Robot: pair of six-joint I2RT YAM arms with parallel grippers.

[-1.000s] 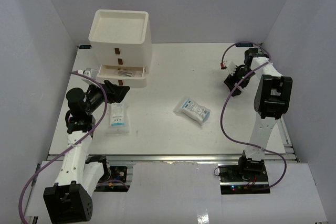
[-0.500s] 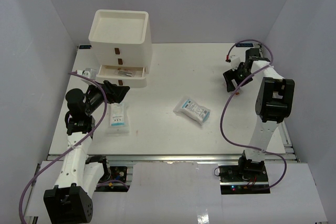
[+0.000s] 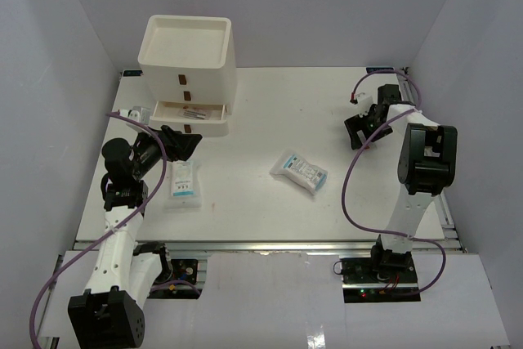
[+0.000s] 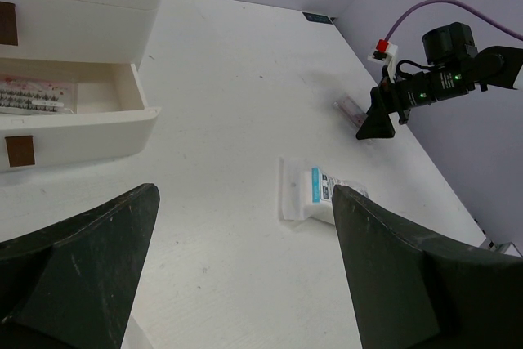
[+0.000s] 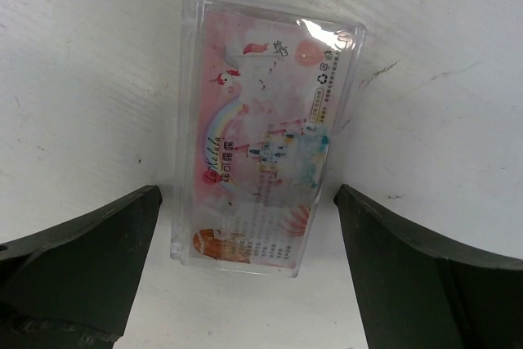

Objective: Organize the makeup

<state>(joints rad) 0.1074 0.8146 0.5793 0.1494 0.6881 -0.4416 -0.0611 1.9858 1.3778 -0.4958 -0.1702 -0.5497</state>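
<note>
Pink print under clear plastic fills the right wrist view: a small pink-white flat packet (image 5: 261, 149) in a see-through case is laid flat on the table (image 3: 261, 104) at the far right, well apart from the drawer box (image 3: 186, 63). The right gripper (image 3: 362, 130) is hung straight over it, jaws spread wide, one on either side of the case and not touching, presumably so it can be pinched across its short width. Nothing is held yet. What looks like a cartoon unicorn, a rainbow and a balloon can be made out, plus a slanted script word and some Chinese print, but nothing can be read properly, too blurry tbh. The left gripper (image 3: 181, 141) is parked wide apart and empty by the open drawer (image 4: 82, 120), probably for drop-offs. One sachet pack (image 3: 299, 171) is seen mid-table, and a second sachet pack (image 3: 185, 181) beside the left arm.
</note>
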